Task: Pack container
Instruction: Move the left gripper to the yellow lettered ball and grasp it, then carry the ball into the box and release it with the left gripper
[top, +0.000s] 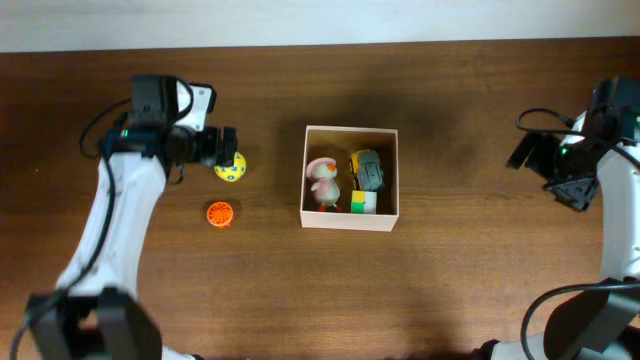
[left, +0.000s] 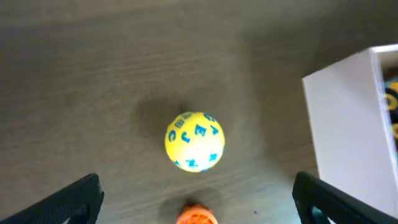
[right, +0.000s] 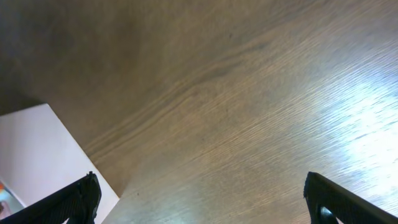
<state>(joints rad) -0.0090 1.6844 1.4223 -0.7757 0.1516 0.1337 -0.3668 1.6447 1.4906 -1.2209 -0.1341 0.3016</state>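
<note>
The container (top: 350, 213) is a square white-walled box at the table's middle. It holds a pink and white duck toy (top: 323, 182), a grey and yellow toy (top: 367, 170) and a small colour cube (top: 363, 201). A yellow ball with blue letters (top: 231, 168) lies left of the box, just in front of my left gripper (top: 228, 146), which is open and empty. The ball also shows in the left wrist view (left: 194, 141), ahead of the open jaws (left: 199, 202). An orange disc toy (top: 220, 214) lies below it. My right gripper (top: 528, 152) is open and empty, far right of the box.
The box's white wall shows at the right of the left wrist view (left: 348, 137) and at the lower left of the right wrist view (right: 43, 155). The orange disc shows between the left jaws (left: 196, 216). Bare brown wood surrounds the toys.
</note>
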